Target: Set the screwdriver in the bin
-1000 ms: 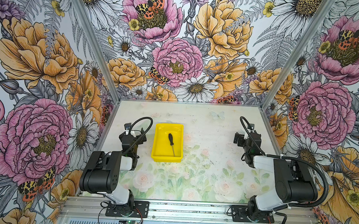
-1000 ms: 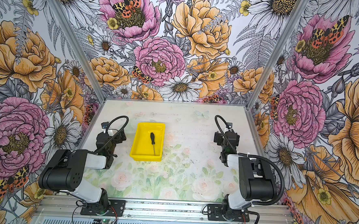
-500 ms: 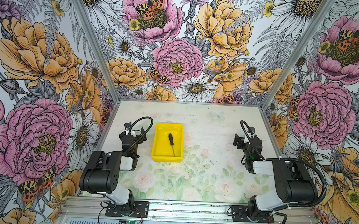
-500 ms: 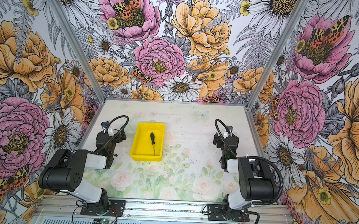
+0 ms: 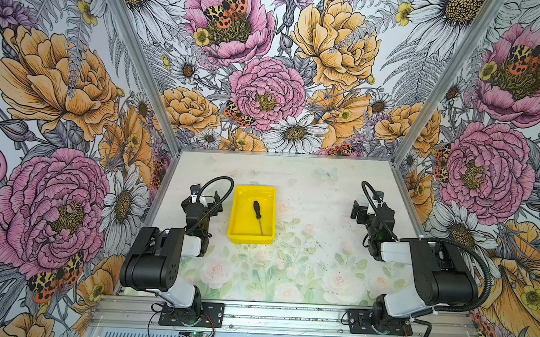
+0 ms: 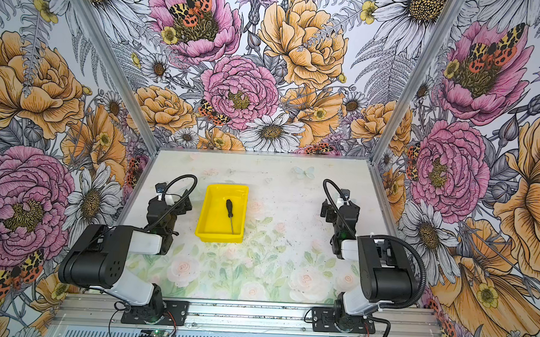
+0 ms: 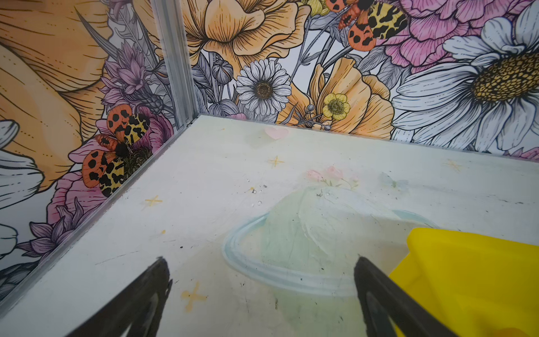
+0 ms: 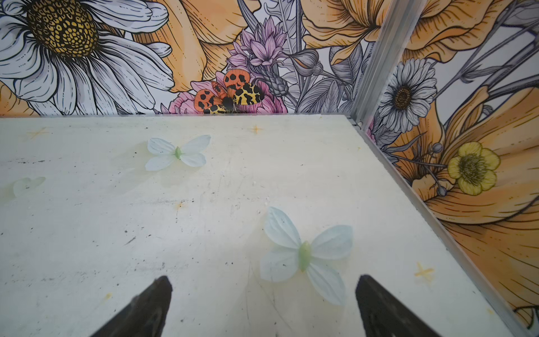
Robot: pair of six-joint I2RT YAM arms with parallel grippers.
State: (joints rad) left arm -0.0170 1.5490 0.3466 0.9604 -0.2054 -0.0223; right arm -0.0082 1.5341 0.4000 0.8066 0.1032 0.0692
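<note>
The screwdriver (image 5: 257,213) (image 6: 230,212), black-handled with a thin grey shaft, lies loose inside the yellow bin (image 5: 242,226) (image 6: 210,223), shaft toward the near wall. My left gripper (image 5: 209,198) (image 6: 182,199) (image 7: 261,259) is open and empty, just left of the bin, whose corner (image 7: 466,277) shows beside one finger. My right gripper (image 5: 365,206) (image 6: 335,207) (image 8: 262,277) is open and empty too, far to the right over bare tabletop. Neither gripper touches the screwdriver or the bin.
The floral-printed tabletop (image 5: 305,260) is walled by flowered panels on three sides, with metal corner posts (image 7: 175,64) (image 8: 376,61). Flat printed butterflies (image 8: 304,253) lie under the right gripper. Both arm bases sit on the front rail (image 5: 286,316).
The right arm has folded back slightly toward its base, gripper still open. The left arm has shifted slightly right, toward the bin; the bin and screwdriver have not moved.
</note>
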